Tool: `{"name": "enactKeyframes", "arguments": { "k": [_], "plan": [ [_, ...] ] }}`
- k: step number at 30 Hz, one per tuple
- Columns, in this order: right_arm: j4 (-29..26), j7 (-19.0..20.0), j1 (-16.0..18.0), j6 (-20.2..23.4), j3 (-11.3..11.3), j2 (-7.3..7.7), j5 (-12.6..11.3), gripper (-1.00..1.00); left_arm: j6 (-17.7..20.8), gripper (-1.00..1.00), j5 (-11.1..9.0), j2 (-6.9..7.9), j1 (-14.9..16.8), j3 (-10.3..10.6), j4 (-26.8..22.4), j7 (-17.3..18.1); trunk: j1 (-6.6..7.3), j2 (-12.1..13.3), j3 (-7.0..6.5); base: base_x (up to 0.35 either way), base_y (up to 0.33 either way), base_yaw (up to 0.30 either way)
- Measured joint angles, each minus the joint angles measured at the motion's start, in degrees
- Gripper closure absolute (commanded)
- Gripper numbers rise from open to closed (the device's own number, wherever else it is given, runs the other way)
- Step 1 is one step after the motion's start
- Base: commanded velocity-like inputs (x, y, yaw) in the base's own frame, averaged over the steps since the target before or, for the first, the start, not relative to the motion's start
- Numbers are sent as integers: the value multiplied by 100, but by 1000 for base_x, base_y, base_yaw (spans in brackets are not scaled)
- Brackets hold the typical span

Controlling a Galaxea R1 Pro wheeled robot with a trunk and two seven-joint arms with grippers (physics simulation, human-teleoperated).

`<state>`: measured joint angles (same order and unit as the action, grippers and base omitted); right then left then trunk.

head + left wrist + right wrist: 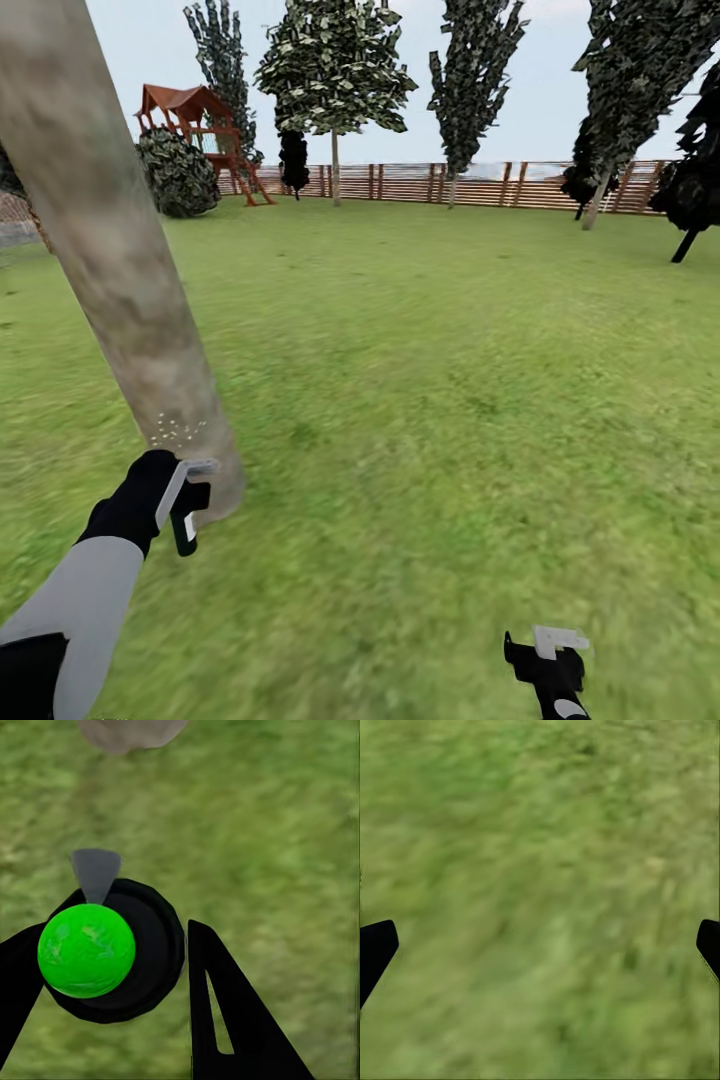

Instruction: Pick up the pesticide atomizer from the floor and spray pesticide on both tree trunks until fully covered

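A robot's left gripper (185, 505) holds a pesticide sprayer (112, 949) just beside the foot of a tree trunk (110, 250), which leans across the left of the head view on the garden lawn (450, 380). Seen along the fingers (232, 1020), the jaws are closed round the sprayer's black body with its bright green top, the grey nozzle (95, 874) aimed at the trunk base; pale specks (178, 432) on the bark just above the gripper look like spray landing, which would explain the close, low hold. The right gripper (548, 655) hangs over bare grass, jaws wide apart and holding nothing, apparently kept clear. A second leafy tree (335, 70) stands well apart near the wooden fence (500, 185), likely the next target.
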<state>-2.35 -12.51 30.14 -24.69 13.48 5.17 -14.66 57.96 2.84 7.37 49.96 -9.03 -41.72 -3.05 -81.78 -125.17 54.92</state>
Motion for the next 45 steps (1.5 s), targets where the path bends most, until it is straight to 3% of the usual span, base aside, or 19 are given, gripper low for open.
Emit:
{"name": "enactKeyframes", "arguments": {
  "k": [11,22,27,34,45],
  "plan": [
    [-1,1,-1,2,0,0,0,-100,1,100,-1,-11,9,5,1,-5,1,0,0,264,-145,277],
    [-2,1,-1,2,-1,0,-1,-100,-8,100,8,-75,1,51,12,-11,-2,0,0,22,-6,277],
    [0,0,0,0,0,0,0,-100,-17,100,15,-169,-1,61,60,-24,-1,0,0,115,-185,269],
    [-2,-1,-1,-1,-8,9,0,-100,-21,100,21,-192,-167,63,58,-81,-2,0,0,97,-251,33],
    [-2,-1,-2,0,-2,4,-4,-100,-21,100,35,-189,-172,57,51,-83,0,0,0,114,-262,5]
  ]
}}
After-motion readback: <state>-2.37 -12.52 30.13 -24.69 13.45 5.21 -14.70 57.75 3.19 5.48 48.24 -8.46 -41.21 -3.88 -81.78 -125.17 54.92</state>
